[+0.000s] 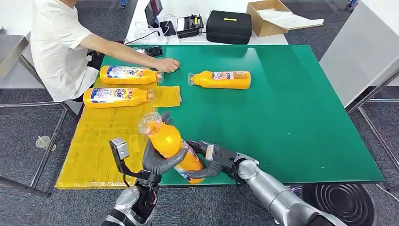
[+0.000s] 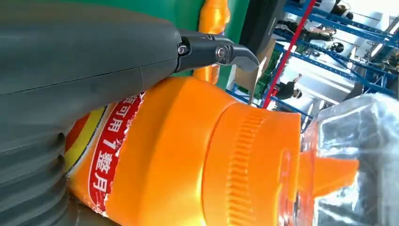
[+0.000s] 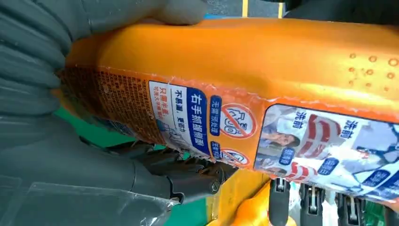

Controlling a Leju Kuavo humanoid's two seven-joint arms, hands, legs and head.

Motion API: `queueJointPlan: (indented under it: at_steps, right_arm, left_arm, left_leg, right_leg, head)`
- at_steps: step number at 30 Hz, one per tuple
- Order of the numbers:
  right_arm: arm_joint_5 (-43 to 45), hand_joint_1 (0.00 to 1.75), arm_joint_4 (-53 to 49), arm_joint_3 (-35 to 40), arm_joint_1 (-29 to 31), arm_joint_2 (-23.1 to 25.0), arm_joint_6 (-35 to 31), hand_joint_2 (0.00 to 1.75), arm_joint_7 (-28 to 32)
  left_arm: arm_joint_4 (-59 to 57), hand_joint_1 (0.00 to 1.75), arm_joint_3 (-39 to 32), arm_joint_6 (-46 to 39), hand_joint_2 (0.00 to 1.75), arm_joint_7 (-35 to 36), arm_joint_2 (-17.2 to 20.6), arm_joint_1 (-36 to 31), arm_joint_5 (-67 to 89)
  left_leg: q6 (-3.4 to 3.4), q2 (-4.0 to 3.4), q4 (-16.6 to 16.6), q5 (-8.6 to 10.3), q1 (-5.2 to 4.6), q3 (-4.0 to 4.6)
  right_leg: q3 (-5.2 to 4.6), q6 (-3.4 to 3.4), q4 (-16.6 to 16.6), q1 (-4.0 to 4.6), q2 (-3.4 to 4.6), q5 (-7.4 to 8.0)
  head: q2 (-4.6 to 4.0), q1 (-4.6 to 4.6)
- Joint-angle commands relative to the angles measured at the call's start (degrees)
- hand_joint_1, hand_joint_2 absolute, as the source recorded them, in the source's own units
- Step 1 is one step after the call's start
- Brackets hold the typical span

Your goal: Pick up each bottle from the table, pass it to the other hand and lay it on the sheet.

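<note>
We see an orange plastic bottle with a clear cap [image 1: 169,143] held up over the near edge of the green worktop [image 1: 291,117], low and centre-left in the head view, tilted with its cap toward the upper left. Our left hand [image 1: 157,162] grasps it around the middle, the grey fingers wrapped under the body. Our right hand [image 1: 214,160] grips the bottle's lower end from the right, so both hands grasp the same bottle. In the left wrist view the thick grey thumb [image 2: 84,52] lies along the bottle's shoulder just behind the ribbed orange collar. In the right wrist view dark fingers [image 3: 188,174] curl under the labelled side.

On the yellow printed sheet [image 1: 99,141] at the left of the worktop lie two more orange bottles on their sides, one [image 1: 129,75] above the other [image 1: 117,97] in the frame, caps pointing right. A fourth orange bottle [image 1: 221,79] lies on the bare green surface at upper centre, cap to the left.

A person in a white shirt [image 1: 56,42] sits at upper left, one hand [image 1: 167,64] resting on the worktop just beside the upper bottle's cap. A black case [image 1: 229,27] and an open cardboard box [image 1: 270,16] sit beyond the far edge.
</note>
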State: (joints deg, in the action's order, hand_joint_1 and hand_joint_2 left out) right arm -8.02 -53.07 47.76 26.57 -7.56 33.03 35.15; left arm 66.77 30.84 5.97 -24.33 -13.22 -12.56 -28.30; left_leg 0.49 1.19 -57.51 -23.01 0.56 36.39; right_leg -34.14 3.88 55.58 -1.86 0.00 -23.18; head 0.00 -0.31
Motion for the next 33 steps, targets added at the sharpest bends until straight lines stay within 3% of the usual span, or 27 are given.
queueJointPlan:
  at_steps: [1, 4, 5, 6, 7, 8, 9, 10, 11, 13, 15, 17, 19, 25, 26, 27, 28, 30, 31, 33]
  right_arm:
    - [-0.50, 1.48, 4.72, 6.83, 2.70, 0.14, 0.27, 1.75, -0.21]
    - [-0.42, 1.48, 4.80, 6.98, 2.77, 0.17, 0.01, 1.75, -0.16]
    - [-0.38, 1.48, 5.04, 7.24, 3.07, 0.32, -0.58, 1.75, -0.28]
    - [0.29, 1.45, 5.14, 6.94, 3.10, 0.55, -0.90, 1.75, -0.32]
    - [0.81, 1.50, 5.07, 6.67, 3.10, 0.76, -0.99, 1.75, -0.25]
    - [1.43, 1.48, 4.93, 6.17, 2.85, 0.76, -1.20, 1.75, -0.47]
    - [1.64, 1.33, 4.83, 5.76, 2.61, 0.72, -1.67, 1.75, -0.52]
    - [2.02, 0.84, 4.95, 5.18, 2.30, 0.82, -1.92, 1.75, -0.74]
    - [2.62, 0.70, 5.21, 4.06, 1.70, 1.05, -2.53, 1.75, -0.97]
    - [3.18, 0.70, 5.59, 2.13, 0.78, 1.69, -4.04, 1.75, -0.78]
    - [5.41, 0.68, 5.72, -1.01, -0.28, 3.21, -4.18, 1.75, -0.35]
    - [7.20, 0.70, 4.91, -4.00, -1.31, 4.26, -3.72, 1.75, -0.16]
    - [7.28, 0.03, 3.49, -5.93, -2.22, 4.73, -5.55, 1.75, -0.78]
    - [4.19, 0.00, 1.73, -9.31, -5.07, 4.38, -10.67, 1.75, -3.84]
    - [1.75, 0.00, 0.73, -10.60, -6.41, 4.21, -14.39, 0.00, -3.80]
    - [-0.55, 0.00, -1.32, -14.35, -8.86, 5.54, -23.21, 0.00, -2.07]
    - [-1.74, 0.00, -4.38, -19.34, -11.96, 7.59, -32.93, 1.75, -3.96]
    - [-4.03, 0.00, -17.18, -26.56, -19.77, 9.41, -46.17, 1.75, -2.08]
    - [-9.43, 0.00, -21.09, -28.16, -22.08, 8.69, -53.80, 1.75, -2.27]
    - [-12.61, 0.00, -27.30, -34.79, -25.67, 8.81, -62.78, 1.75, -0.53]
  left_arm:
    - [-3.49, 0.00, 1.63, 0.71, 1.75, 0.31, -0.18, -3.92, -0.31]
    - [-3.98, 0.00, 1.83, 0.69, 1.75, 0.39, -0.16, -4.13, -0.30]
    - [-5.49, 0.12, 2.50, 0.26, 1.75, 1.66, 0.02, -4.79, -0.08]
    - [-6.40, 1.50, 2.60, -1.02, 1.75, 0.65, -0.13, -5.10, 1.20]
    - [-7.27, 1.75, 2.62, -0.38, 1.75, 0.61, -0.30, -5.21, 0.97]
    - [-7.60, 1.75, 2.65, 0.45, 1.75, 0.41, -0.24, -5.10, 0.78]
    - [-7.48, 1.75, 2.74, 0.65, 1.75, 0.20, -0.12, -4.96, 0.98]
    - [-7.31, 1.75, 2.76, 0.91, 1.75, 0.26, 0.03, -4.77, 0.97]
    - [-6.99, 1.75, 2.63, 2.09, 1.75, 1.03, 0.31, -4.44, 0.07]
    - [-6.81, 1.75, 2.82, 2.93, 1.75, 2.00, 0.89, -4.19, -0.21]
    - [-7.74, 1.75, 2.26, 8.00, 1.75, 7.39, 1.86, -3.79, -6.01]
    - [-8.14, 1.75, 2.49, 7.76, 1.75, 6.82, 2.77, -3.88, -5.87]
    - [-7.87, 1.75, 2.67, 6.84, 1.75, 5.98, 3.07, -3.90, -4.63]
    - [-3.23, 1.75, 1.95, 1.44, 1.75, 5.08, 3.50, -2.85, -0.81]
    - [-1.51, 1.75, 1.52, -1.69, 1.75, 3.99, 3.83, -2.36, 1.78]
    - [0.66, 1.75, 1.04, -6.69, 1.75, 1.98, 4.09, -1.48, 5.58]
    - [3.45, 1.75, 0.45, -12.16, 1.75, 0.64, 4.78, -0.20, 9.60]
    - [11.26, 1.75, -0.04, -26.83, 1.75, -3.93, 6.90, 3.50, 23.97]
    - [14.20, 1.75, -0.28, -30.23, 1.75, -4.82, 7.81, 5.00, 28.33]
    - [18.09, 1.75, -0.69, -39.78, 1.75, -6.41, 9.62, 6.87, 43.43]
  left_leg:
    - [-0.01, -0.09, -0.07, -0.16, 0.08, -0.32]
    - [-0.01, -0.05, -0.03, -0.11, 0.05, -0.24]
    - [-0.01, -0.02, -0.01, -0.06, 0.05, -0.15]
    - [-0.01, -0.08, -0.04, -0.12, 0.06, -0.26]
    - [-0.01, -0.05, -0.04, -0.11, 0.07, -0.26]
    - [0.00, -0.02, -0.01, -0.07, 0.04, -0.18]
    - [0.00, -0.06, -0.02, -0.10, 0.04, -0.23]
    - [-0.01, -0.06, -0.03, -0.11, 0.06, -0.24]
    - [-0.01, -0.11, -0.05, -0.17, 0.08, -0.34]
    - [-0.01, -0.10, -0.01, -0.13, 0.06, -0.31]
    - [-0.01, -0.05, 0.03, -0.07, 0.04, -0.21]
    - [-0.02, -0.13, 0.05, -0.08, 0.02, -0.25]
    - [-0.02, -0.15, 0.04, -0.08, 0.02, -0.19]
    - [0.00, -0.10, 0.01, -0.08, 0.04, -0.12]
    - [0.00, -0.18, -0.04, -0.17, 0.05, -0.27]
    - [0.00, -0.12, -0.03, -0.13, 0.08, -0.18]
    - [0.00, 0.00, 0.01, -0.06, 0.04, -0.09]
    - [-0.05, -0.11, 0.01, -0.16, 0.08, -0.19]
    - [-0.06, -0.11, 0.01, -0.16, 0.09, -0.13]
    - [-0.06, -0.08, -0.01, -0.18, 0.08, -0.14]
  right_leg:
    - [0.35, -0.28, 0.00, 0.13, -0.03, -0.13]
    - [0.27, -0.23, -0.01, 0.10, -0.04, -0.10]
    - [0.17, -0.16, -0.03, 0.08, -0.04, -0.05]
    - [0.28, -0.24, -0.01, 0.11, -0.02, -0.10]
    - [0.30, -0.24, -0.03, 0.12, -0.05, -0.10]
    - [0.21, -0.18, -0.02, 0.08, -0.06, -0.07]
    - [0.25, -0.22, -0.02, 0.09, -0.04, -0.09]
    - [0.27, -0.21, -0.02, 0.10, -0.03, -0.09]
    - [0.38, -0.28, -0.02, 0.14, -0.01, -0.13]
    - [0.33, -0.24, -0.05, 0.11, 0.00, -0.10]
    - [0.22, -0.17, -0.06, 0.07, -0.02, -0.06]
    - [0.23, -0.18, -0.06, 0.06, 0.06, -0.05]
    - [0.18, -0.18, -0.03, 0.05, 0.08, -0.05]
    - [0.13, -0.15, -0.02, 0.07, 0.04, -0.05]
    - [0.27, -0.24, 0.01, 0.10, 0.07, -0.12]
    - [0.22, -0.21, -0.02, 0.11, 0.03, -0.09]
    - [0.14, -0.15, -0.02, 0.06, -0.06, -0.07]
    - [0.21, -0.25, -0.01, 0.12, 0.03, -0.14]
    - [0.14, -0.24, 0.00, 0.12, 0.04, -0.14]
    - [0.15, -0.25, 0.04, 0.11, 0.00, -0.19]
  head:
    - [0.00, 0.00]
    - [0.00, 0.00]
    - [0.00, 0.00]
    - [0.00, -0.02]
    - [0.00, 0.00]
    - [0.00, 0.00]
    - [0.00, 0.00]
    - [0.00, 0.00]
    - [0.00, 0.00]
    - [0.00, 0.00]
    - [0.00, -0.02]
    - [0.00, 0.00]
    - [0.00, 0.02]
    - [0.00, 0.00]
    - [0.00, 0.00]
    - [0.00, 0.00]
    - [0.00, 0.00]
    - [0.00, 0.00]
    - [0.00, 0.00]
    - [0.00, 0.00]
